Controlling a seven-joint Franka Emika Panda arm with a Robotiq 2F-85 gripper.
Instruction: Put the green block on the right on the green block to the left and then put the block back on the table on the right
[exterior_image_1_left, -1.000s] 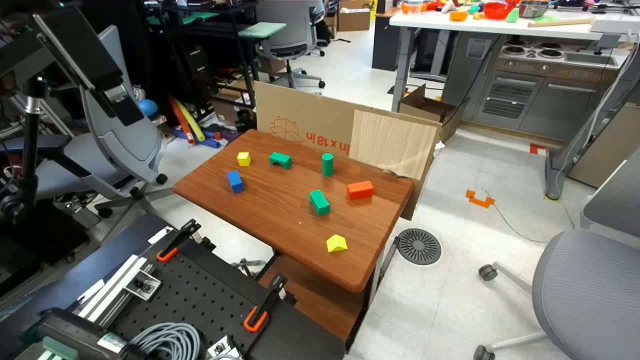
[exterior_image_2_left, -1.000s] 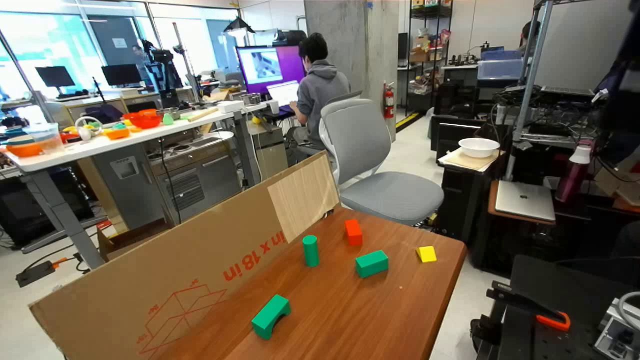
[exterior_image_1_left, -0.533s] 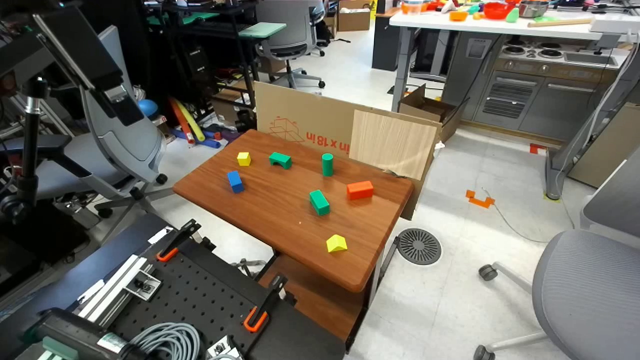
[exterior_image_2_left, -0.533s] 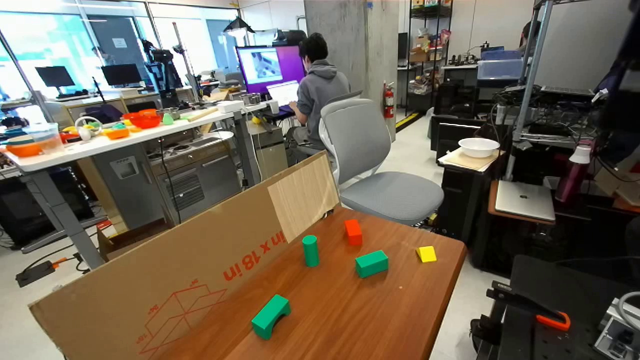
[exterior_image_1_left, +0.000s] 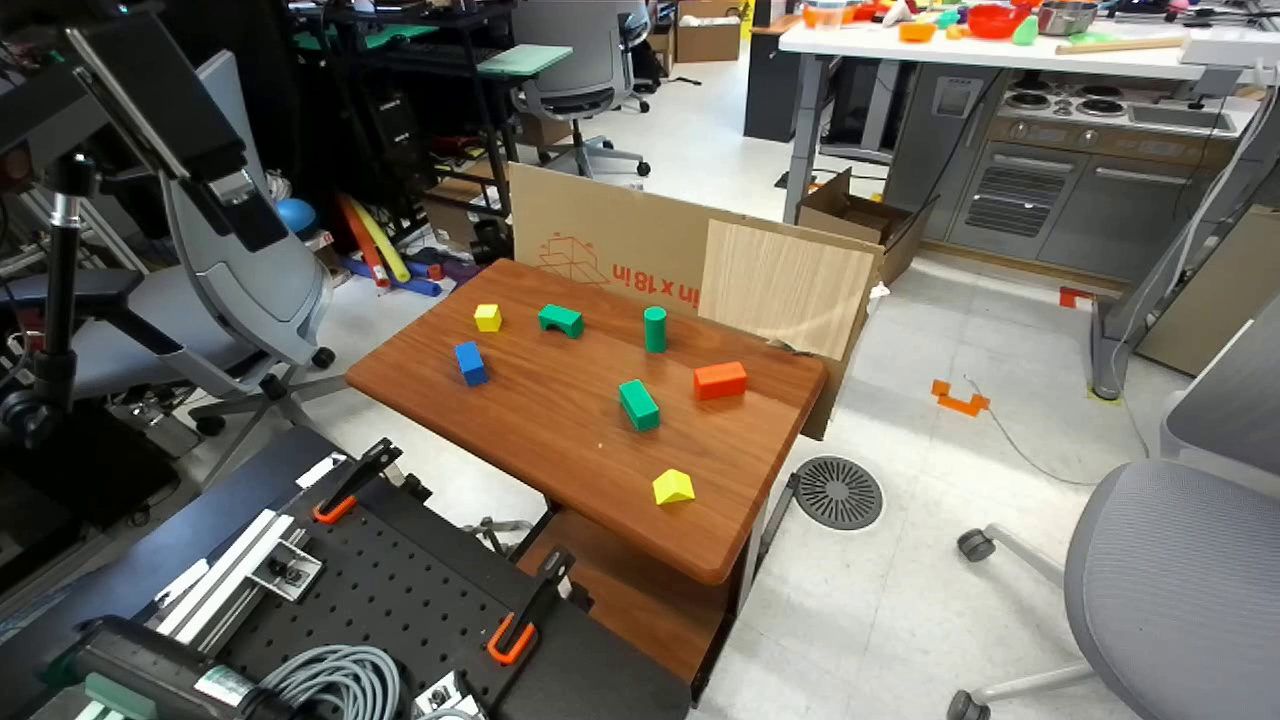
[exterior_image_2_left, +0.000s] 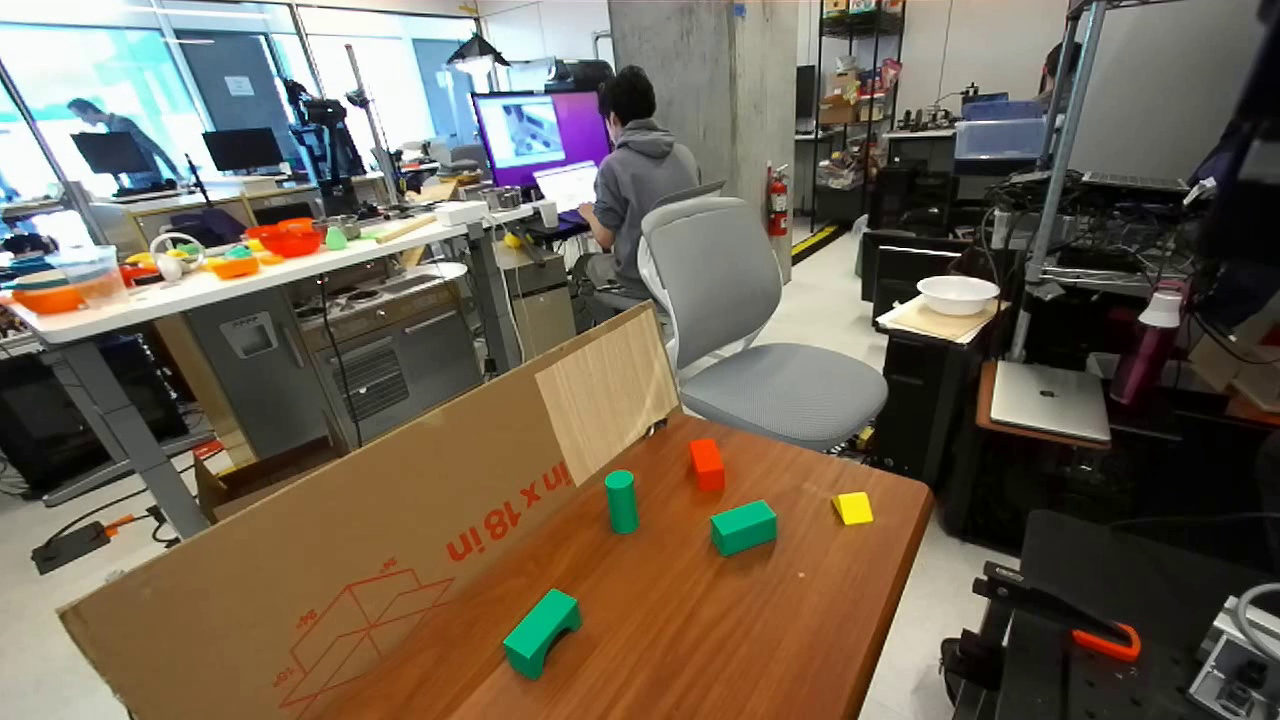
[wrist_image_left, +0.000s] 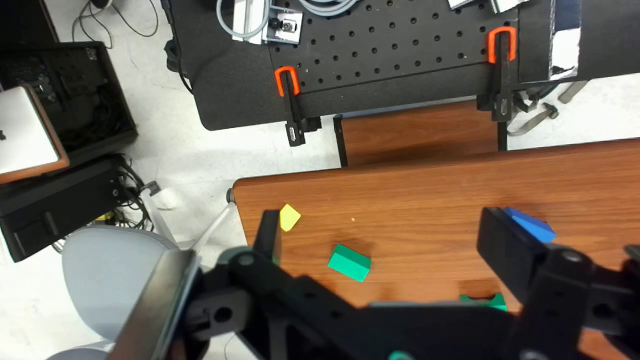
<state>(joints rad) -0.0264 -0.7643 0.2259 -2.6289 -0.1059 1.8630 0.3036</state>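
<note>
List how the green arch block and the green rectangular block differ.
The green arch block has a curved cutout underneath; the green rectangular block shows only flat faces. The arch block sits nearer the cardboard panel than the rectangular block. Both are green and rest on the wooden table.

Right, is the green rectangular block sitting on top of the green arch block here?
No, in an exterior view the green rectangular block lies directly on the wooden table, apart from the green arch block.
</note>
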